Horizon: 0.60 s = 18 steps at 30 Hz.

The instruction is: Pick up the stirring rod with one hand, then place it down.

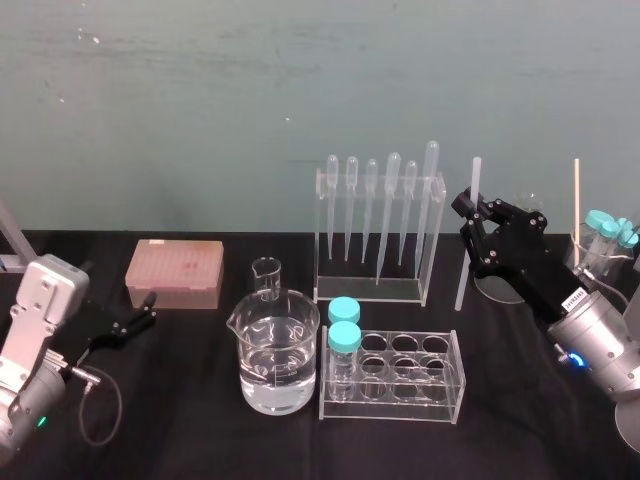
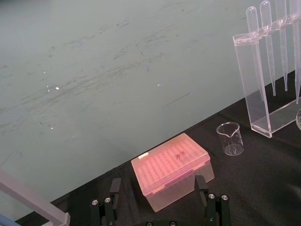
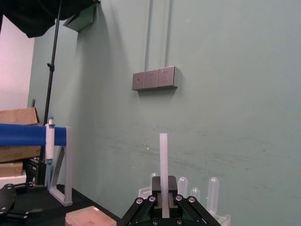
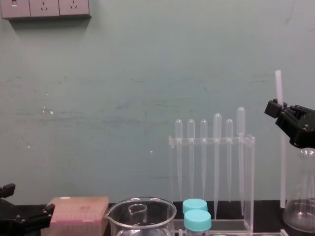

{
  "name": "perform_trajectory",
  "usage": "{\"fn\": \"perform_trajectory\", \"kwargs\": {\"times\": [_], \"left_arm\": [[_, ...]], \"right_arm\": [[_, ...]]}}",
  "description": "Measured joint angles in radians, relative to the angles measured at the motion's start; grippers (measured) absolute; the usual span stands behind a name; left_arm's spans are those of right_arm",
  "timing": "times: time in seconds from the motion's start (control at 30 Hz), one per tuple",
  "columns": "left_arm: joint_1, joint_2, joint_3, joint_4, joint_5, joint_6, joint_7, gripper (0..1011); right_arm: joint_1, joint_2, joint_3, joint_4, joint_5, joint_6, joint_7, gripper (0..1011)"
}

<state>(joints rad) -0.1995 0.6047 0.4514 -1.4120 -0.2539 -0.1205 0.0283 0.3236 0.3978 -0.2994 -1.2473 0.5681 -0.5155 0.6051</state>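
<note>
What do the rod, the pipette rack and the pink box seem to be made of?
The rod, held by the right gripper: milky, translucent, matte; probably plastic, possibly frosted glass. The pipette rack: clear, glossy flat sheets with bright edges; likely acrylic. The pink box: cloudy translucent pink, dull; likely plastic. The left gripper rests idle near that box.

The right claw [image 3: 163, 194] clamps the translucent-white stirring rod [image 3: 163, 155].

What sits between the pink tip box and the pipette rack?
A small clear beaker stands between the pink tip box and the pipette rack, in the left wrist view. The right gripper holds the stirring rod.
</note>
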Motion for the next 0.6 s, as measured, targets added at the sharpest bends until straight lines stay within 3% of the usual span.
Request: {"fn": "perform_trajectory", "kwargs": {"times": [0.6], "left_arm": [[0.000,0.000,0.000,0.000,0.000,0.000,0.000,1000]], "right_arm": [[0.000,0.000,0.000,0.000,0.000,-0.001,0.001,70]]}}
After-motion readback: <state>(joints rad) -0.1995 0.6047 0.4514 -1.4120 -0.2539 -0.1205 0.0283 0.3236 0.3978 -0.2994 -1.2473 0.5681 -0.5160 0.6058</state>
